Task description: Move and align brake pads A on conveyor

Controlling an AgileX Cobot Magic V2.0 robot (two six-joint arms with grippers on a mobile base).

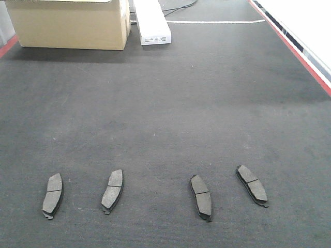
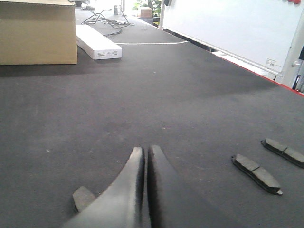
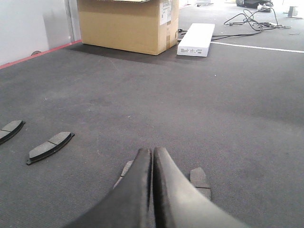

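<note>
Left wrist-mounted view shows the left gripper [image 2: 145,153] with its two dark fingers pressed together, nothing held between them, well above the conveyor [image 2: 156,104]. Just behind the left finger a corner of one brake pad [image 2: 83,197] peeks out on the belt; the finger does not touch it. Off to the right lie two more pads, the nearer one [image 2: 256,174] and a farther one [image 2: 285,152], both flat on the belt and apart from each other.

In the right wrist-mounted view the right gripper [image 3: 152,154] is likewise closed on nothing, fingertips meeting. Directly beneath it two pads lie partly hidden, one on either side of the fingers. To the left, two other pads rest flat, one [image 3: 50,146] nearer and one [image 3: 10,130] at the frame edge.

From the exterior front-facing view, no arm appears. All four pads sit in a loose row across the near part of the belt: far left [image 1: 53,195], left of centre [image 1: 113,190], right of centre [image 1: 201,197] and far right [image 1: 252,185]. Each stands roughly lengthwise, the left pair leaning one way, the right pair the other. Beyond them, well apart, a cardboard box [image 1: 70,23] and a white box [image 1: 151,21] rest at the belt's far end, with a red edge stripe [image 1: 305,64] along the right.
</note>
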